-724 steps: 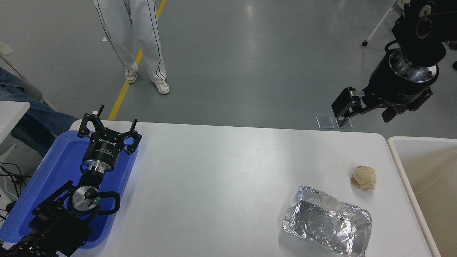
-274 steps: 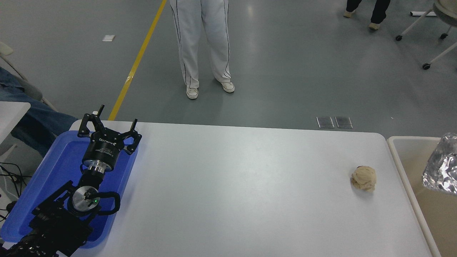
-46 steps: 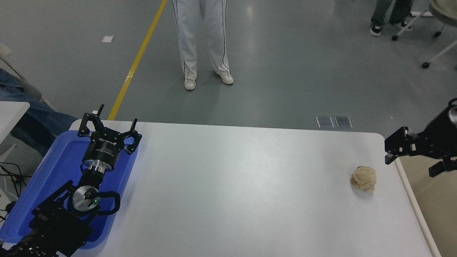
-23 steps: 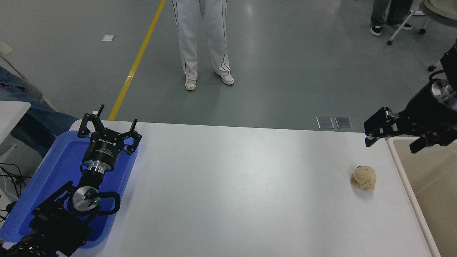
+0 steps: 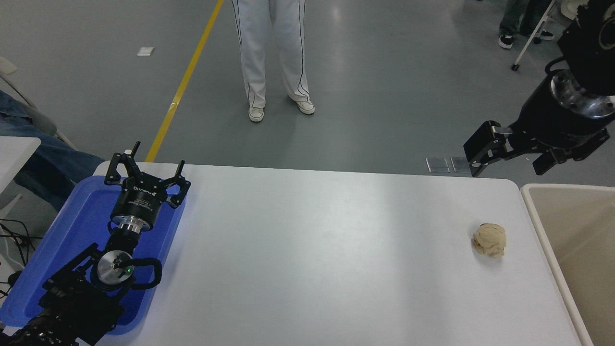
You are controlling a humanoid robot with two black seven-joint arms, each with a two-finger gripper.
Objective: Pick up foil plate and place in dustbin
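The foil plate is out of view; the part of the dustbin's tan inside that shows holds no foil. The dustbin [image 5: 567, 187], cream-beige with a thick pale rim, stands against the table's right end. My right gripper [image 5: 507, 166] hangs open and empty in the air above the table's far right corner, up and left of the dustbin. My left gripper [image 5: 144, 169] is parked open over the blue tray at the lower left.
A crumpled tan paper ball [image 5: 489, 239] lies on the white table [image 5: 312, 250] near its right end. The blue tray [image 5: 79, 218] sits at the left edge. A person in white trousers [image 5: 274, 57] stands beyond the far side.
The foil plate, on the table at first, was carried over the dustbin and is gone from view. In the last second my empty right gripper rose up and left, away from the bin.
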